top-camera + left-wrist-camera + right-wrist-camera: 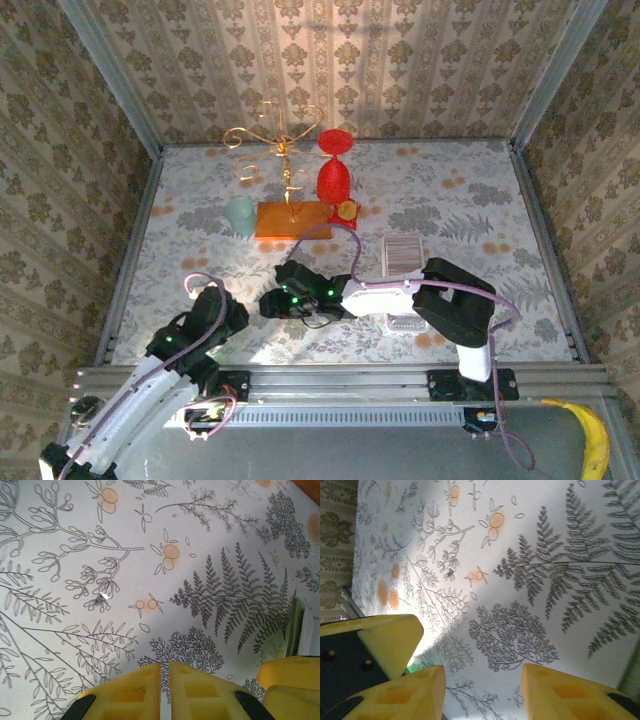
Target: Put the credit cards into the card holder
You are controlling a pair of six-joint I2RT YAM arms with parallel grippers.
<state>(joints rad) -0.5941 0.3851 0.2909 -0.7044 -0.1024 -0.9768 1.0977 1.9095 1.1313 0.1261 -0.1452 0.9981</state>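
On the floral table (450, 200), the right gripper (482, 680) stands part open and empty beside the left gripper (165, 672), closed to a slit on nothing; the striped holder (403, 252) lies behind the right arm, cards indistinct.

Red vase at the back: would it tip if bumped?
Probably. The red vase stands tall with a pinched waist, so it is likely top-heavy. It looks rigid, perhaps brittle. The gold wire stand beside it could get knocked.
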